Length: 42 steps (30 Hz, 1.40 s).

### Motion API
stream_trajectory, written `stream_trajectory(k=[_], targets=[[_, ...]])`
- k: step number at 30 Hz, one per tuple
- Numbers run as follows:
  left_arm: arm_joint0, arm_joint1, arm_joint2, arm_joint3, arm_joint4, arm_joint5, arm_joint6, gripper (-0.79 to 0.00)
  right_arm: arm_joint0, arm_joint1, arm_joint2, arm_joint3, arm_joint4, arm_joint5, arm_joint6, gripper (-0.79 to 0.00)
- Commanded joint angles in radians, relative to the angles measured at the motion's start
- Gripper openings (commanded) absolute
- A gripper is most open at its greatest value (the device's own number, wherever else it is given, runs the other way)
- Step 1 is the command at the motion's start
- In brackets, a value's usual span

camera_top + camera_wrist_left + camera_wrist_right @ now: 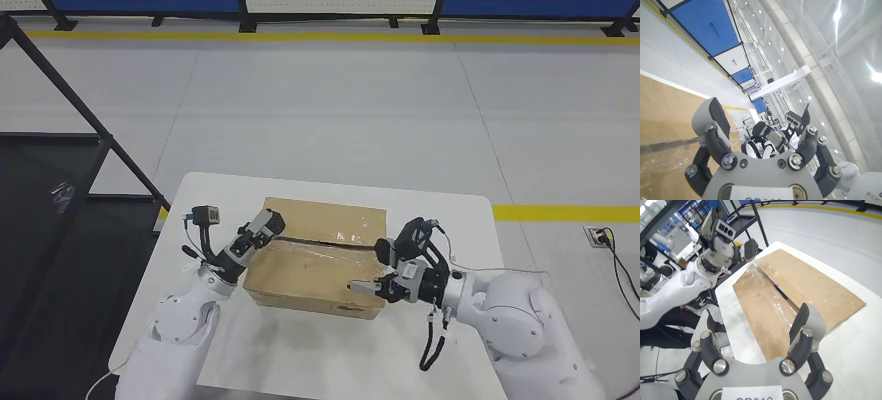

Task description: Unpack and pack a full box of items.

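A closed brown cardboard box [315, 262] lies in the middle of the white table [300, 360]. Clear tape [770, 294] covers its centre seam, and a dark gap shows along part of that seam. My left gripper [255, 230] is open at the box's left end, with one pad [750, 249] close to the taped edge. In the left wrist view the gripper [761, 117] has nothing between its fingers and the box [668, 113] lies beside it. My right gripper [372, 266] is open at the box's right end. Its fingers [802, 319] stand apart over the box [810, 289], holding nothing.
A black metal rack [90, 130] stands just off the table's left side. Bare table surface lies in front of the box and to its right [848, 351]. A black cable [435, 345] hangs under the right arm. A yellow floor line [560, 212] runs beyond the table.
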<state>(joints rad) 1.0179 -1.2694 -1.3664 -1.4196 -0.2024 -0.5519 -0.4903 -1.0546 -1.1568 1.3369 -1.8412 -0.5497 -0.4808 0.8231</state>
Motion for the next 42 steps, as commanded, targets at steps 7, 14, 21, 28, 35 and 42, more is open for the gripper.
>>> stream_trajectory(k=[7,14,21,28,35,42], targets=[[0.069,0.013,-0.073,-0.067,0.009,0.000,0.035,0.000,0.002,0.000,-0.003,-0.001,-0.002,0.003,-0.017,0.000],[0.109,0.016,-0.081,-0.103,0.017,0.006,0.049,0.000,0.020,0.001,-0.130,-0.081,-0.507,-0.052,-0.102,0.000],[0.129,0.017,-0.079,-0.122,0.027,0.007,0.069,0.000,0.024,-0.002,-0.162,-0.091,-0.614,0.030,-0.077,0.000],[0.140,0.017,-0.071,-0.128,0.029,0.010,0.076,0.000,0.025,-0.002,-0.218,-0.114,-0.815,0.033,-0.121,0.000],[0.145,0.018,-0.070,-0.138,0.032,0.016,0.071,0.000,0.060,-0.014,-0.298,-0.092,-0.955,0.080,-0.084,-0.425],[0.150,0.020,-0.072,-0.145,0.032,0.014,0.069,0.000,0.114,-0.031,-0.348,-0.045,-0.977,0.097,0.004,-0.434]])
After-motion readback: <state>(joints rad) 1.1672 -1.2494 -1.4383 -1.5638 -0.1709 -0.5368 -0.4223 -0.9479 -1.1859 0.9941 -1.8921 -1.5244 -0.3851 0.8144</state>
